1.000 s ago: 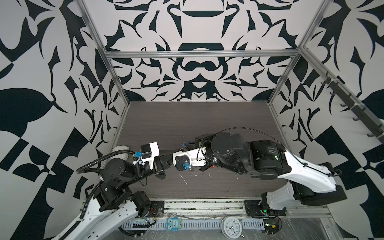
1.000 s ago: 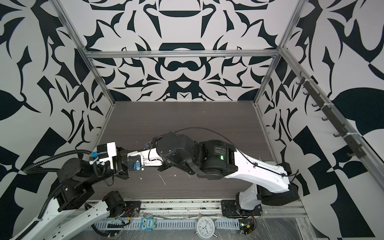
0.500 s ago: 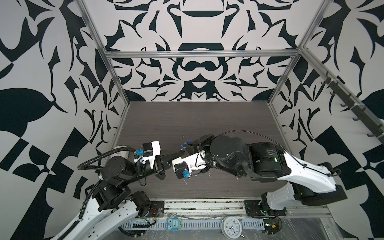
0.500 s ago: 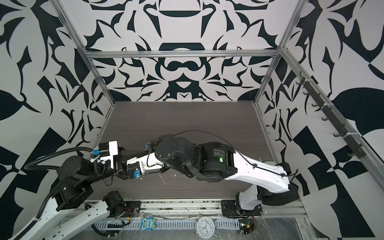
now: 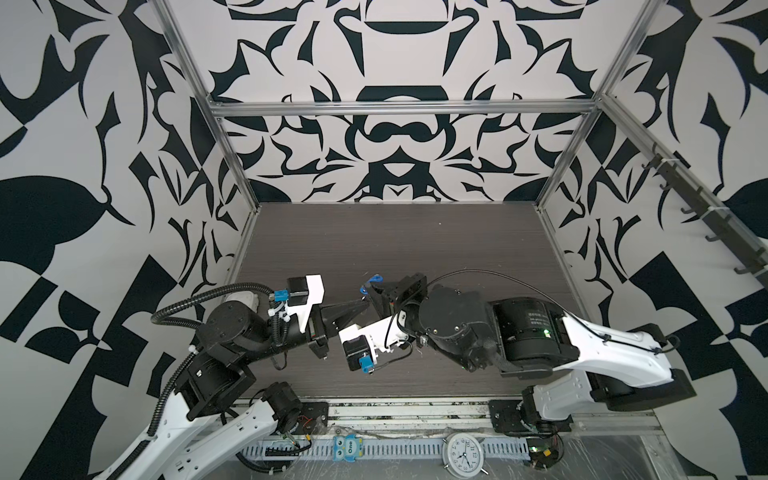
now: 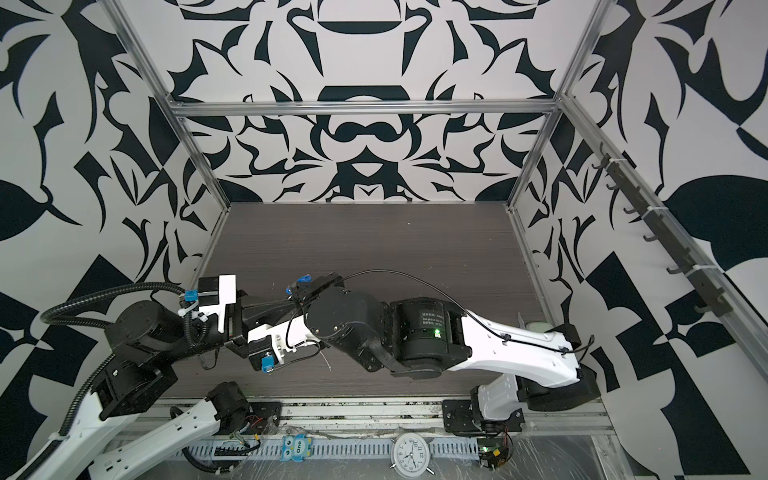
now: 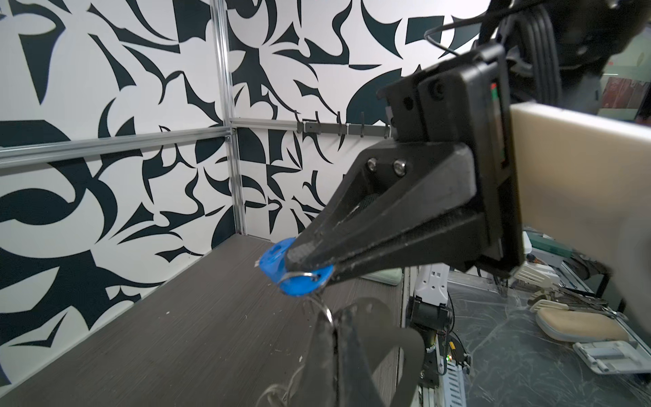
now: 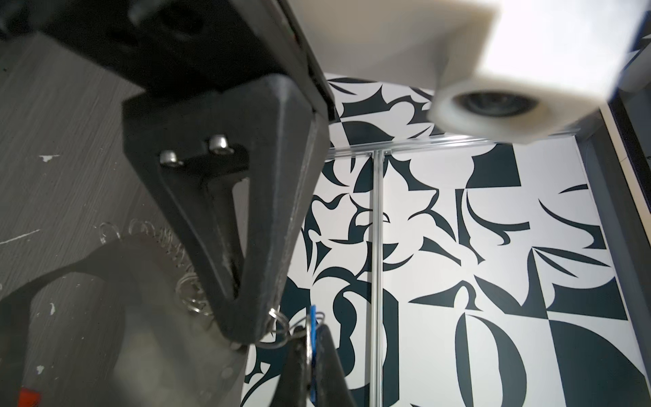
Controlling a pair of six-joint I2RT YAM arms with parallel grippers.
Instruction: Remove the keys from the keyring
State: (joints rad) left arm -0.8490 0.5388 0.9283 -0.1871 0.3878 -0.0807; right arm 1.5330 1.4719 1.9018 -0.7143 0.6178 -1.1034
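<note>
Both grippers meet in the air over the front of the table (image 5: 395, 249). My right gripper (image 5: 371, 291) (image 8: 310, 338) is shut on the blue tag (image 5: 376, 277) (image 6: 305, 277) (image 7: 281, 262) of one key. My left gripper (image 5: 365, 306) (image 7: 333, 317) is shut on a silver ring (image 7: 326, 310) (image 8: 274, 322) just below the tag, linked to it by wire. The keyring's row of silver clips (image 8: 190, 297) hangs behind the left fingers. Its grey strap and the key blades are not clear. The second key is out of view.
A rail of dark hooks (image 5: 706, 216) runs along the right wall. A small clock (image 5: 461, 457) and a blue owl figure (image 5: 347, 448) sit on the front rail outside the table. Patterned walls close in three sides.
The right wrist has rolled, its camera block swinging toward the front and the blue tag coming up on top. The left gripper has stayed almost in place, still pinched.
</note>
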